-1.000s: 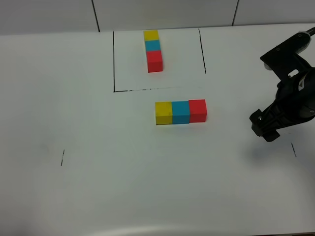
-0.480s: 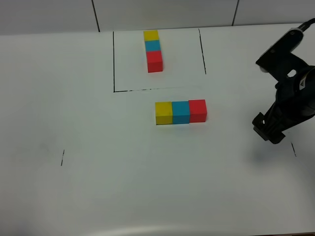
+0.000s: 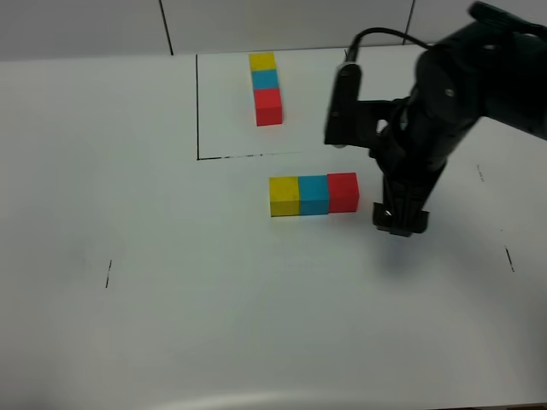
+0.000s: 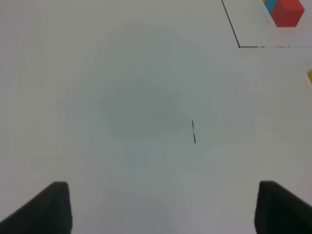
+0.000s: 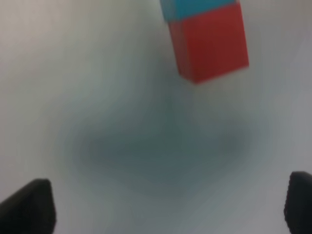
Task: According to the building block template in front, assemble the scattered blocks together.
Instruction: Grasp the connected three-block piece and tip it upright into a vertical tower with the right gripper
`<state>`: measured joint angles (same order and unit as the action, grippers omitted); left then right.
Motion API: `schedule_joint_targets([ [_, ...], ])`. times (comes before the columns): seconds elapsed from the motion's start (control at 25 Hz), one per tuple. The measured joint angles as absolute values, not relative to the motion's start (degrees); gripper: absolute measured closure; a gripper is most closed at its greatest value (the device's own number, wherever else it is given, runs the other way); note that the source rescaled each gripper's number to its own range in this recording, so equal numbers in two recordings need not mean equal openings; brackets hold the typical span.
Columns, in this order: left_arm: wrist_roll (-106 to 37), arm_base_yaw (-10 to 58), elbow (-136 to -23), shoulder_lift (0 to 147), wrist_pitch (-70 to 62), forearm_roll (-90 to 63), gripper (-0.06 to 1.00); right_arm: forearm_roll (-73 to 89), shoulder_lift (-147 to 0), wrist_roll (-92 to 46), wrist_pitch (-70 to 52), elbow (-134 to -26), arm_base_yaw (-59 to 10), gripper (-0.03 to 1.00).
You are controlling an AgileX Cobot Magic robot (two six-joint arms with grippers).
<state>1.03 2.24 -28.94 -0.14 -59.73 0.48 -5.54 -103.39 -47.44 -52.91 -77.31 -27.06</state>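
Scattered blocks now sit pressed together in one row on the white tabletop [image 3: 128,171]: yellow block [image 3: 284,196], cyan-blue block [image 3: 314,194] and red block [image 3: 343,191], side by side and touching. Farther back, inside a drawn black outline, the building block template [image 3: 266,88] shows the same colours in a row running away from the viewer.

Right tool [image 3: 400,220] hangs just beside the red block, on its outer side, its jaws spread wide apart and holding nothing. Its wrist view shows the red block close ahead, blurred. Left tool [image 4: 161,209] is off to the left over bare tabletop, jaws apart and empty.

Risk as judged from here: with the right tool this close, a sideways drift could bump the red block and push the whole row out of line or split it.
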Motion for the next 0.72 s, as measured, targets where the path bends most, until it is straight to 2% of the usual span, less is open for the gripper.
schedule_joint_targets([
  [0.12,1.0,2.2,-28.9,-0.1,-59.7,0.5,0.31,-5.4,-111.1,-48.6,-56.7,-86.7,-29.7,0.05],
  [0.44,1.0,2.2,-28.9,-0.1,-59.7,0.5,0.31,-2.5,-125.5,-52.1,-66.6,-106.1,-32.6,0.21],
  [0.72,1.0,2.2,-28.9,-0.1,-59.7,0.5,0.31,-2.7,-131.0,-53.8,-68.5,-110.3,-32.9,0.23],
])
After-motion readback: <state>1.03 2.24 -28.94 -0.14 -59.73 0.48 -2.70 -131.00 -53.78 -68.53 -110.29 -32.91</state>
